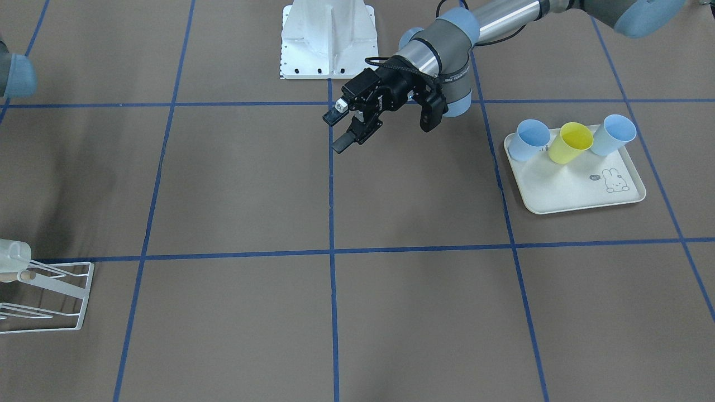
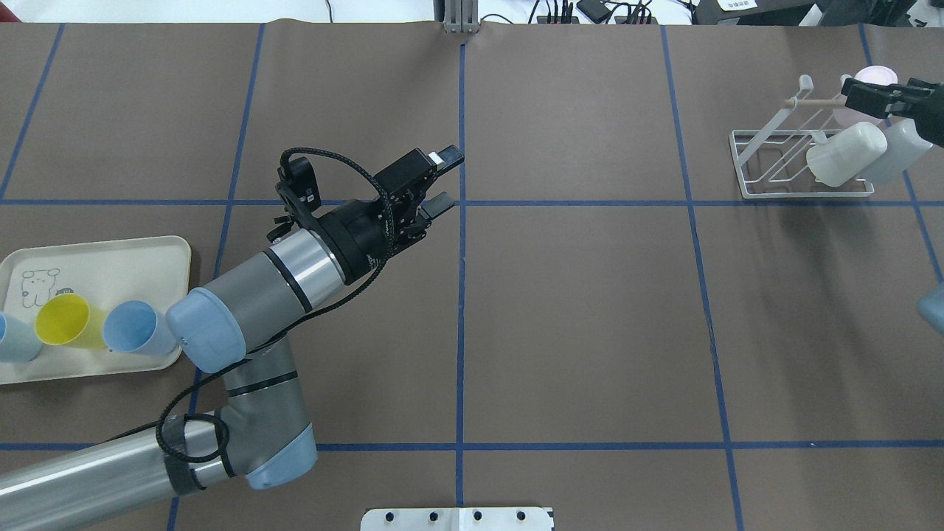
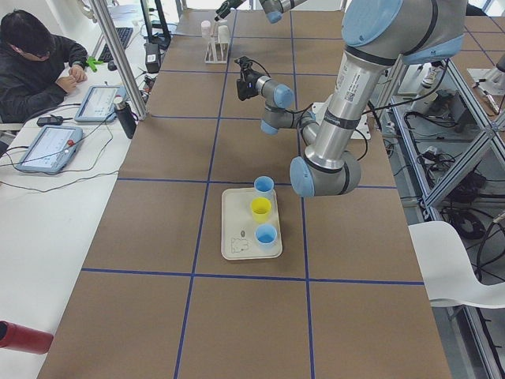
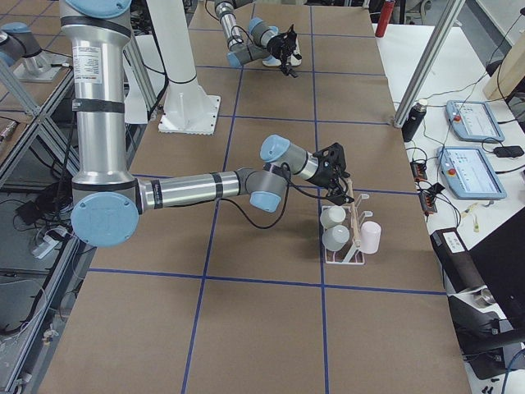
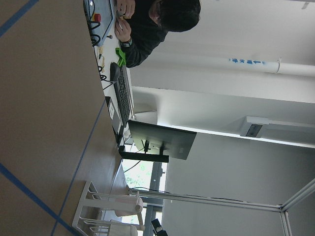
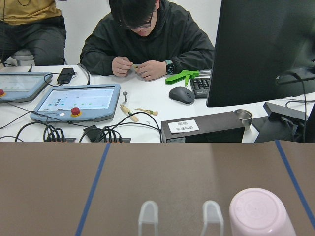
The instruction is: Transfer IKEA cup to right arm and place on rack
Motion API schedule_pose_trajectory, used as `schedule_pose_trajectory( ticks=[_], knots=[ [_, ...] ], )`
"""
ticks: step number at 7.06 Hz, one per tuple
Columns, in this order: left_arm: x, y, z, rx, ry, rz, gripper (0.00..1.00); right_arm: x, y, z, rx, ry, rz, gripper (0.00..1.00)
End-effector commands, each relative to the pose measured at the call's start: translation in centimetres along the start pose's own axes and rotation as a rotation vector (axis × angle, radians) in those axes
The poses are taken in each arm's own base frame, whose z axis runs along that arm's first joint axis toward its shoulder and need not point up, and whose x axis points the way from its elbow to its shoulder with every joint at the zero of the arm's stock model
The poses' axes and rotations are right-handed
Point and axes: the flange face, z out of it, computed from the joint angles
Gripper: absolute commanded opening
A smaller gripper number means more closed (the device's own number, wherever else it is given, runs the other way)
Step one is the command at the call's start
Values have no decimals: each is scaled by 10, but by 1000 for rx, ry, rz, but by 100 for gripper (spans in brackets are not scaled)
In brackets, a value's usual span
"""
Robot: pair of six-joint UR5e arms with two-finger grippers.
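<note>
On the cream tray (image 2: 110, 254) at the overhead view's lower left, three upright open-topped cups in a row: a blue cup (image 2: 11, 338) cut by the frame edge, a yellow cup (image 2: 70, 321), another blue cup (image 2: 136, 338). On the white rack (image 2: 800, 195) at upper right, two white cups (image 2: 844, 153) slanted on the prongs, and a pink cup (image 2: 877, 75) at the rod end, just beside the right gripper (image 2: 852, 94). Cannot tell whether that one is spread or pressed together. Left gripper (image 2: 448, 179) near upper centre, spread apart above the table, well apart from tray and rack. In the right wrist view: the pink cup's base turned upward at lower right, beside two white prong tips (image 6: 148, 216), with a person (image 6: 147, 44) seated at a desk beyond. In the front-facing view, merely the rack's corner at the lower left edge.
</note>
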Motion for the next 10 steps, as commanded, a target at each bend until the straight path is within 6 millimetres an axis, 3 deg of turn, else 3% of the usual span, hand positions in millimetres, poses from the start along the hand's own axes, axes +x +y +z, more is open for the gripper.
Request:
schedule_pose_trajectory(
  ticks=[1, 3, 4, 5, 7, 8, 10],
  knots=[
    [44, -23, -44, -45, -241, 179, 100, -9, -9, -14, -75, -95, 20, 100],
    [58, -62, -93, -132, -460, 420, 100, -46, -24, -13, -149, -207, 194, 100],
    [48, -91, -115, -187, -564, 515, 100, -67, -37, -12, -166, -253, 271, 100],
    [38, -124, -149, -256, -650, 601, 99, -99, -42, -8, -196, -303, 342, 100],
    [9, -192, -224, -369, -791, 719, 100, -154, -37, -4, -246, -379, 428, 100],
    [-6, -221, -263, -432, -851, 832, 100, -176, -34, -2, -267, -403, 450, 100],
    [-21, -274, -318, -535, -973, 1034, 100, -205, -27, -2, -302, -436, 507, 100]
  ],
)
